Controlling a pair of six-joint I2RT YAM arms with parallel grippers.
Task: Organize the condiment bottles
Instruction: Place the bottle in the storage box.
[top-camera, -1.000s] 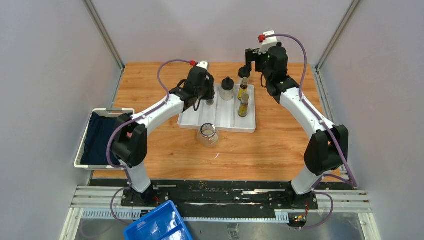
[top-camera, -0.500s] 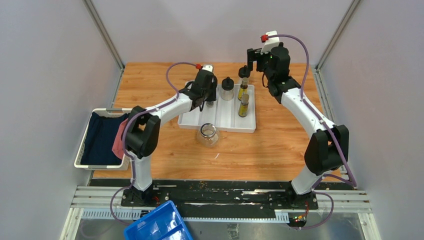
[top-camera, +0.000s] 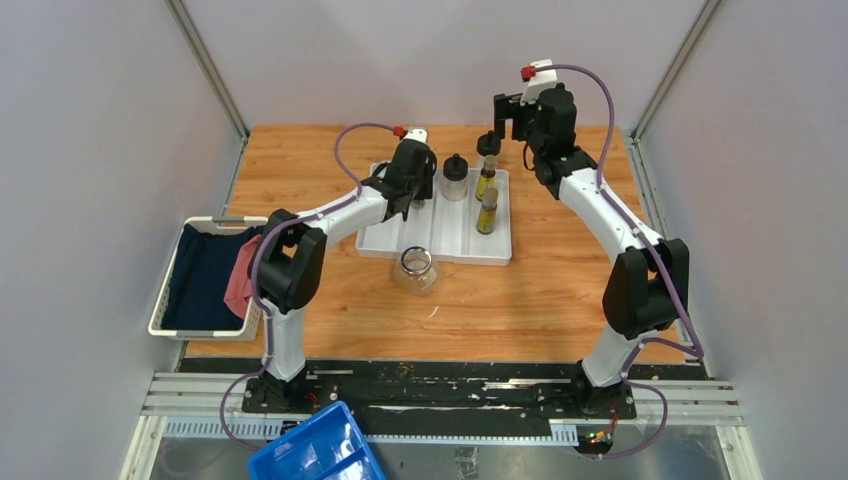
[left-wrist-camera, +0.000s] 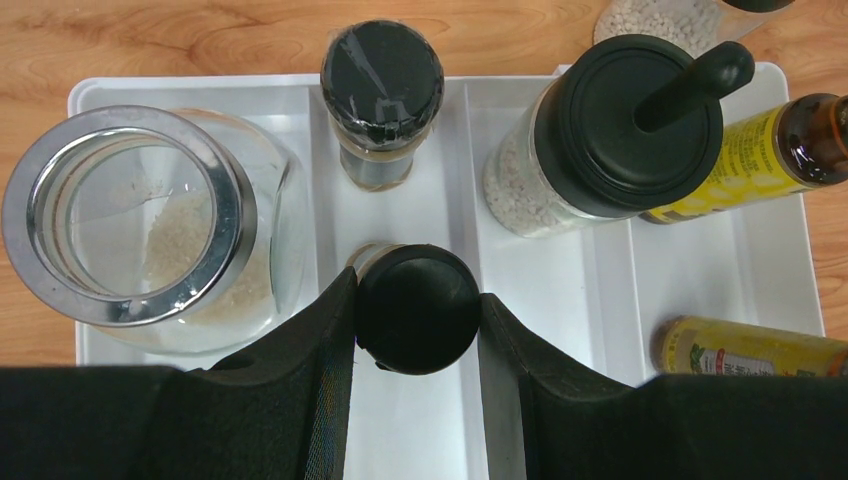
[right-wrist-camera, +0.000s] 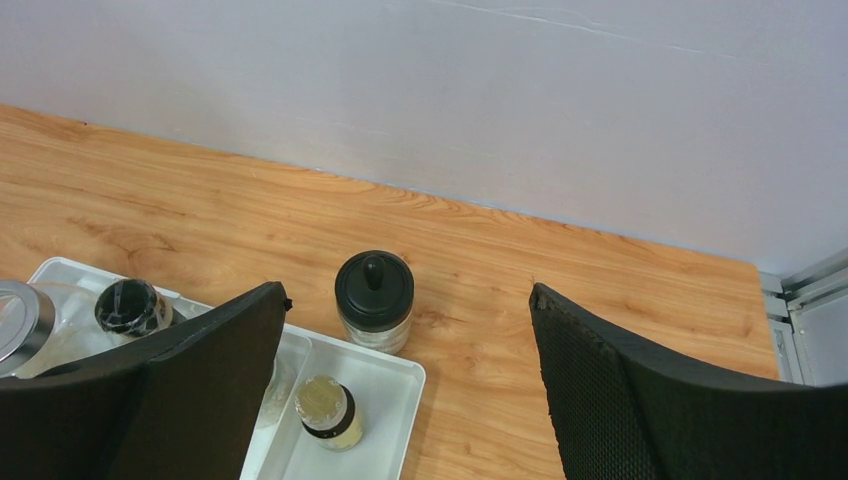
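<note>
Left elbow (top-camera: 290, 265) swung inward; left hand (left-wrist-camera: 417, 300) clamps shaker (left-wrist-camera: 415, 325) over tray (left-wrist-camera: 200, 82) slot near twin shaker (left-wrist-camera: 381, 80), likely pairing like kinds; right hand (right-wrist-camera: 405, 293) wide, empty, above round bottle (right-wrist-camera: 373, 285).

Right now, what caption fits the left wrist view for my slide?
Left gripper shut on a black-capped shaker above the white divided tray.

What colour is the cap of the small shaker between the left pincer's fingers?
The shaker has a black cap; the left wrist view shows it best.
</note>
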